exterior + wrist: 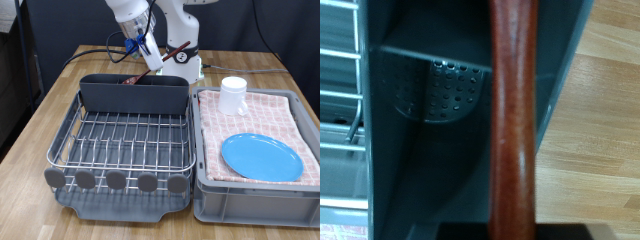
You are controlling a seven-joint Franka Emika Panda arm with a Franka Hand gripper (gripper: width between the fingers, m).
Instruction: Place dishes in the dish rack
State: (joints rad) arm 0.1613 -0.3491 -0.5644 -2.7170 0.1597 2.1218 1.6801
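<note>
My gripper [151, 57] hangs over the tall grey utensil compartment [135, 97] at the back of the dish rack [125, 138], shut on the dark reddish-brown wooden spoon [512, 120]. In the wrist view the spoon runs at a slant across the top of the compartment, above its perforated floor [445, 85]. In the exterior view a bit of the spoon [132, 78] shows at the compartment's rim. The blue plate [261, 157] and the white mug [233, 93] lie on the pink checked cloth in the grey bin [250, 198], at the exterior view's right. The wire grid holds no dishes.
The rack and bin stand side by side on a wooden table [60, 95]. The robot base [180, 55] and cables are behind the rack. The rack's wires [335, 92] and the table top [605, 140] flank the compartment in the wrist view.
</note>
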